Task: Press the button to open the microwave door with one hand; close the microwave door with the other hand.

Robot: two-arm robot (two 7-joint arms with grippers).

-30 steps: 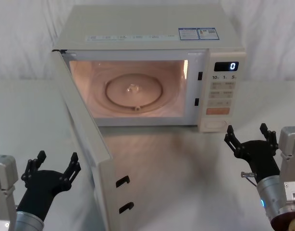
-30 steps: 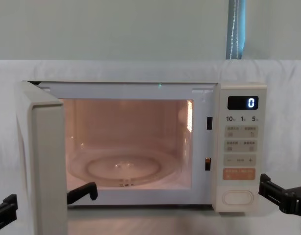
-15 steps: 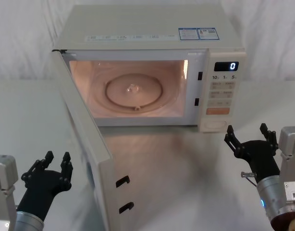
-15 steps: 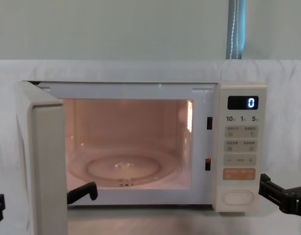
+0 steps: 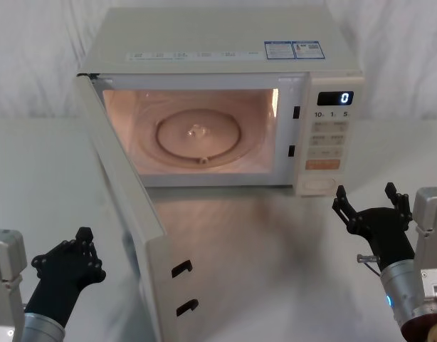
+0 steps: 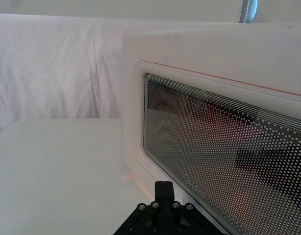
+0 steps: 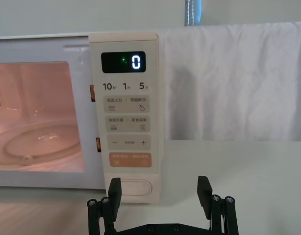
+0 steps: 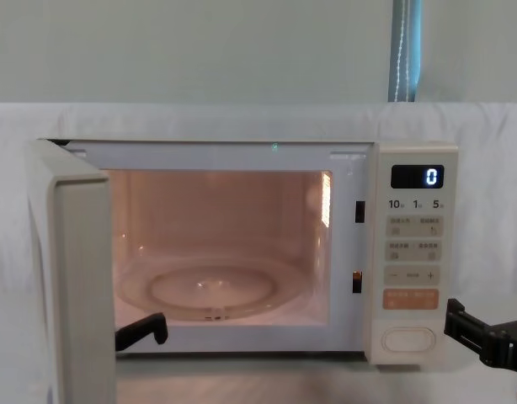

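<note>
Standing wide open, the large cream microwave door (image 5: pixel 126 206) looked stiff and hinged; your left black claw gripper (image 5: pixel 82 251), fingers together beside it, should push its outer face.

Lit oven cavity on a pale surface

The glass turntable (image 5: pixel 198 135) sits in the glowing cavity, the display (image 7: pixel 123 62) reads 0, an orange key (image 7: pixel 130 160) lies below small beige keys, and white cloth (image 5: pixel 33 57) drapes behind the white surface (image 5: pixel 275 242).
</note>
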